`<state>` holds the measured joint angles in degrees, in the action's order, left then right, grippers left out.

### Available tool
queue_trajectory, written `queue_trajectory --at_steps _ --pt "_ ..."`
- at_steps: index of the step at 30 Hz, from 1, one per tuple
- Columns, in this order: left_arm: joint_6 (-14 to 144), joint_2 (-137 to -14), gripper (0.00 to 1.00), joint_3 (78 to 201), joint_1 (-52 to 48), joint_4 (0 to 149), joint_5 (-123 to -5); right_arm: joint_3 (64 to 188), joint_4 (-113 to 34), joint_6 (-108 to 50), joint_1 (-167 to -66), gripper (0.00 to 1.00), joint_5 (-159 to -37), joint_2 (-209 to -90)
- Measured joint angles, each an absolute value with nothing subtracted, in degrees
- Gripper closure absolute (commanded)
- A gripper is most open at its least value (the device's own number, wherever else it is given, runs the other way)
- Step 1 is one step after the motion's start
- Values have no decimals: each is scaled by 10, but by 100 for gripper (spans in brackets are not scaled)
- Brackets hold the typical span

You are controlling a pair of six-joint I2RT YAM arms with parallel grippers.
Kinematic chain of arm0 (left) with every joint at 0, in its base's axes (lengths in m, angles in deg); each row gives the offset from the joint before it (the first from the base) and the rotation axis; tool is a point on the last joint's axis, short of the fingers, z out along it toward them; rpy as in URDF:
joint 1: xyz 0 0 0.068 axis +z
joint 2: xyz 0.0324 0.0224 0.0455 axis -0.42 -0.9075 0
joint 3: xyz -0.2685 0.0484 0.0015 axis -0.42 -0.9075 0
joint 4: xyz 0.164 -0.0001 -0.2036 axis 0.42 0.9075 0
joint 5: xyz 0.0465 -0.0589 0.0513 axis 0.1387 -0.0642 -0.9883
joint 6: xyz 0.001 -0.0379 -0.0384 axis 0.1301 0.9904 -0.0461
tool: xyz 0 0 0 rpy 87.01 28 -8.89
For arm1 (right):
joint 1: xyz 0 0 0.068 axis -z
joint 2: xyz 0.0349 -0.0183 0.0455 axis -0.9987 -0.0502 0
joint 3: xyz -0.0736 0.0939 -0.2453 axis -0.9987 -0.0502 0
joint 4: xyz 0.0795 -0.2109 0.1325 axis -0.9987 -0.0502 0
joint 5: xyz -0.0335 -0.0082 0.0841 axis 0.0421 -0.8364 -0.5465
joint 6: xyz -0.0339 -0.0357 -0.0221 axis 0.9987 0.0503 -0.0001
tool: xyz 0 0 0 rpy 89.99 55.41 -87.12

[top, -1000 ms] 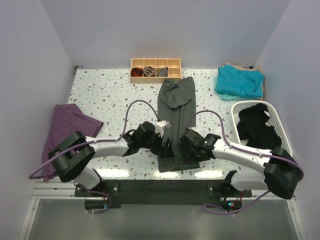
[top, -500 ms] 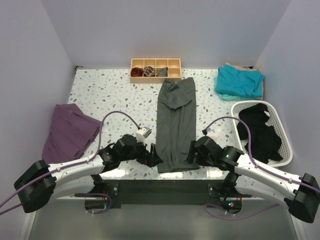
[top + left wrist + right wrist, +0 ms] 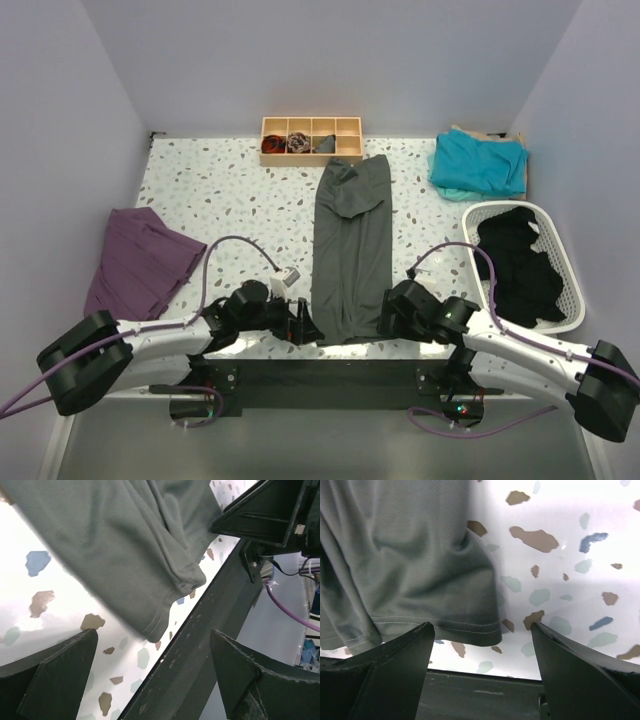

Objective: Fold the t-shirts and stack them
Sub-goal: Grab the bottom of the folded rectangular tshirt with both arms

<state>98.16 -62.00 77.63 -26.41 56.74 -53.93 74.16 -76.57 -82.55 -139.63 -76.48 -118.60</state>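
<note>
Spread wide and holding nothing, the left end effector [image 3: 303, 325] sits low on the glossy white speckled worktop [image 3: 230, 190], at the near left corner of a dark charcoal grey t-shirt [image 3: 352, 250] of soft, finely knitted cloth. The right end effector [image 3: 388, 318] mirrors it at the shirt's near right corner, its fingers also parted with nothing between them.

The grey shirt is folded into a long narrow strip, its long axis running straight away from the arms. Its stitched near hem lies between the two end effectors, which point inward at it; neither arm is clearly nearer. In both wrist views a slightly rumpled, layered hem corner lies just ahead of the open fingers, apparently untouched. The next move probably calls for each side to pinch its own corner.

Beyond the shirt's far end stands a shallow wooden compartment tray [image 3: 311, 139]. Far right of the shirt lies a folded teal t-shirt [image 3: 478, 163]; to its right, a white slotted basket [image 3: 560, 255] of black cloth; to its left, a purple cloth [image 3: 140, 262].
</note>
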Motion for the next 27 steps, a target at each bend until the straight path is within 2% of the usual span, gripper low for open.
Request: queue_trajectory --at_steps 2,4,8,17,24,27 --pt "990 -641 4 773 -264 533 -529 740 -756 -826 -1396 24 -768 -1188" --pt "997 -658 15 767 -264 499 -521 740 -743 -825 -1396 28 -775 -1195" --pt "1011 -678 26 754 -264 461 -511 737 -710 -821 -1396 38 -790 -1208" --pt "1032 -691 44 738 -276 440 -519 737 -680 -814 -1396 39 -801 -1223" --pt "1056 -736 50 758 -304 425 -554 737 -678 -812 -1396 38 -803 -1227" --pt "1067 -759 56 771 -309 417 -565 737 -678 -811 -1396 38 -803 -1226"
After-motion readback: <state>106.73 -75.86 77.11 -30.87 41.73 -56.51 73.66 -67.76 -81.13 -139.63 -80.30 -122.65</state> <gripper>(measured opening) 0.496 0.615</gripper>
